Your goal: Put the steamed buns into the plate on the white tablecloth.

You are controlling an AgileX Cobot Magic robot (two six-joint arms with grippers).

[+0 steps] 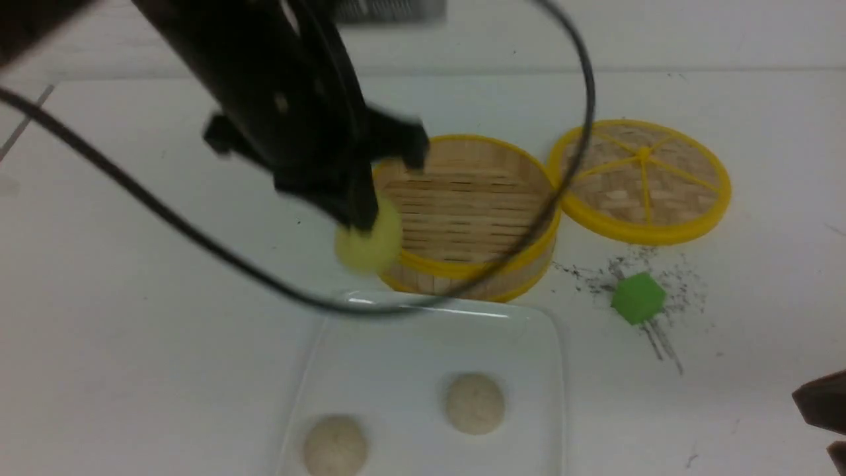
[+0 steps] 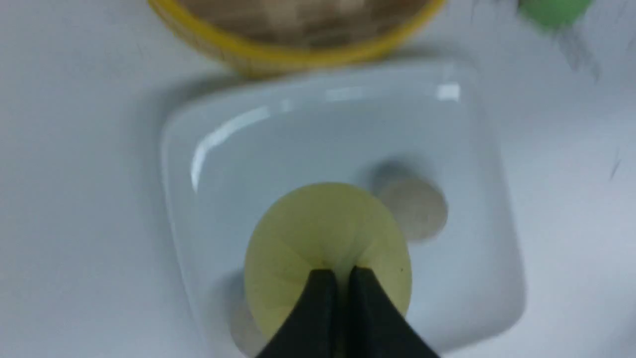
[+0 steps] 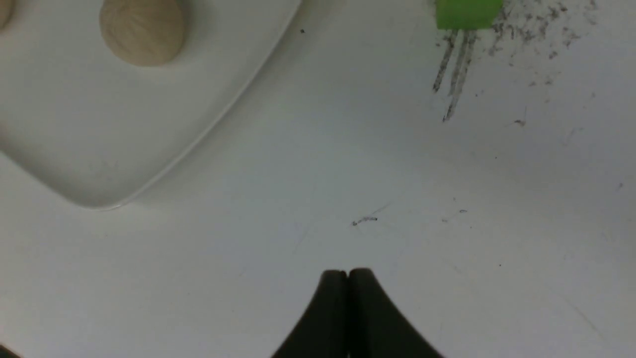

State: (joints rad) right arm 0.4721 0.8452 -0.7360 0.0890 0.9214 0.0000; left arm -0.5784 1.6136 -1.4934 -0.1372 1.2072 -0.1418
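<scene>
My left gripper [image 1: 360, 221] is shut on the pale yellow-green steamed bun [image 1: 369, 243], pinching its pleated top [image 2: 323, 233] and holding it in the air beside the steamer, above the far end of the plate [image 1: 396, 357]. In the left wrist view the fingertips [image 2: 323, 278] press together into the bun. Two beige steamed buns [image 1: 474, 403] [image 1: 335, 446] lie in the white plate [image 2: 298, 144] on the white tablecloth [image 1: 132, 330]. My right gripper [image 3: 348, 272] is shut on nothing, low over bare cloth to the right of the plate [image 3: 99, 149]; only its edge [image 1: 823, 403] shows in the front view.
An empty round bamboo steamer basket [image 1: 469, 205] with a yellow rim stands just beyond the plate. Its lid [image 1: 641, 178] lies flat to the right. A green cube [image 1: 638, 297] sits among dark speckles and scratch marks. My left arm's cable [image 1: 198, 238] hangs over the plate's far edge.
</scene>
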